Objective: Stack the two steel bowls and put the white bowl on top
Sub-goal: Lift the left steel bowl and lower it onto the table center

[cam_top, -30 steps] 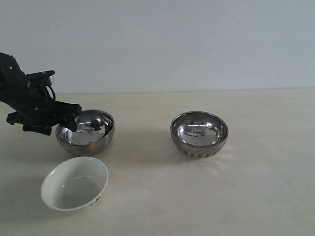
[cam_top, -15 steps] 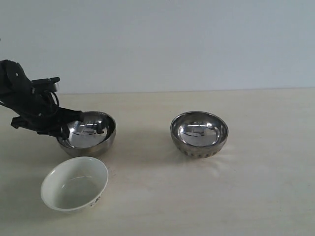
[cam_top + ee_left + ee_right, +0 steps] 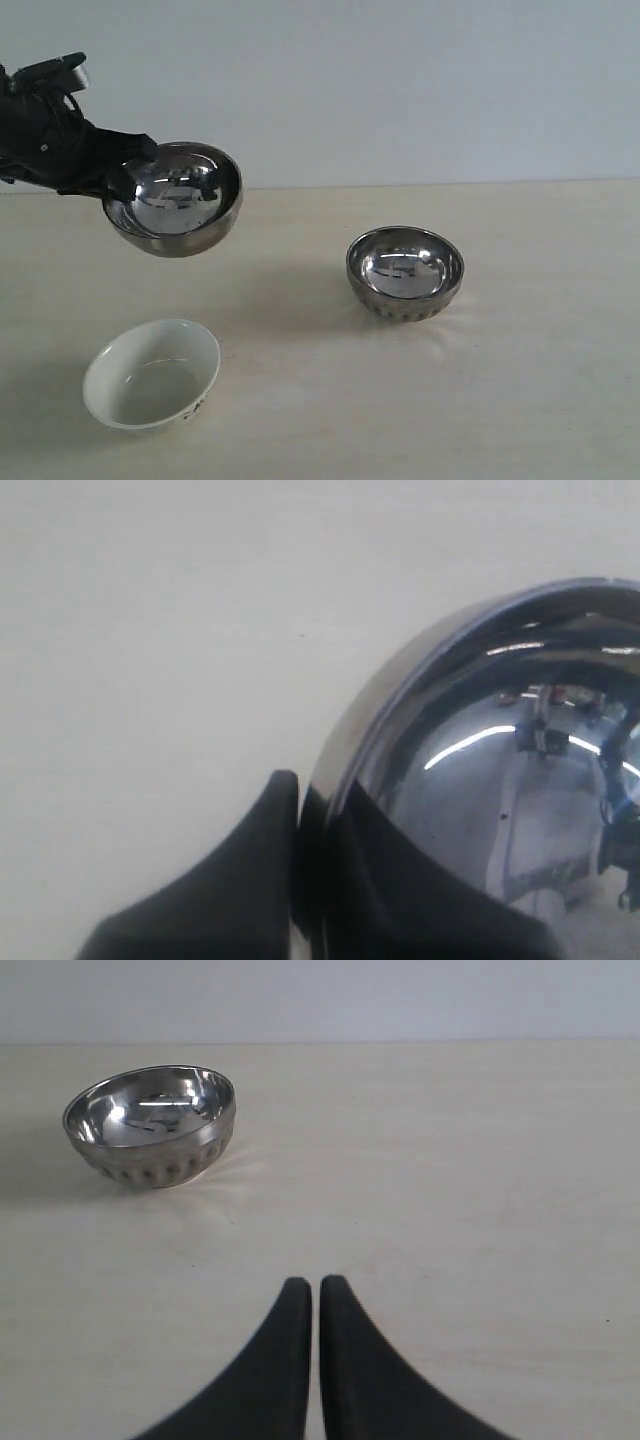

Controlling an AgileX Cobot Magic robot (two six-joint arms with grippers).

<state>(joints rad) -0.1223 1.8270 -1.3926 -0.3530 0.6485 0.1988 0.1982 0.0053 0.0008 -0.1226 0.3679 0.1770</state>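
The smooth steel bowl (image 3: pixel 175 200) hangs in the air at the left, tilted, with my left gripper (image 3: pixel 128 175) shut on its rim. In the left wrist view the smooth steel bowl (image 3: pixel 500 780) fills most of the right half of the frame and my left gripper (image 3: pixel 310 810) pinches its rim, one finger outside and one inside. The ribbed steel bowl (image 3: pixel 405 272) stands upright on the table at centre right; the ribbed steel bowl (image 3: pixel 152 1125) also shows in the right wrist view. The white bowl (image 3: pixel 152 373) rests on the table at the front left. My right gripper (image 3: pixel 315 1295) is shut on nothing, out of the exterior view.
The pale wooden table (image 3: pixel 500 400) runs back to a plain light wall (image 3: pixel 400 90). Bare tabletop lies between the white bowl and the ribbed bowl.
My left gripper has lifted the smooth steel bowl off the table. The ribbed bowl and the white bowl have stayed where they were.
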